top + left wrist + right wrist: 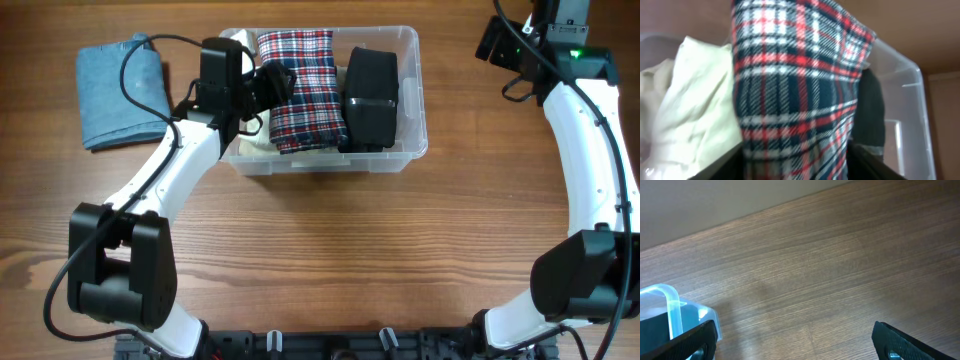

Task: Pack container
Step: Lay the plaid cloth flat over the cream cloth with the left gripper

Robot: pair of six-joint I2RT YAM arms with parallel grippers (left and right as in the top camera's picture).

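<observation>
The clear container stands at the back middle of the table. In it lie a cream garment, a red, white and navy plaid garment and a black garment, side by side. My left gripper is over the container's left part, at the plaid garment's left edge. In the left wrist view the plaid garment fills the middle. My left gripper is open, its fingers standing apart on either side of the fold. My right gripper hangs open over bare table at the back right, with nothing in it.
A folded blue garment lies on the table left of the container. The right wrist view shows wood tabletop, a corner of the container at lower left and my open right gripper. Cables run along the left arm.
</observation>
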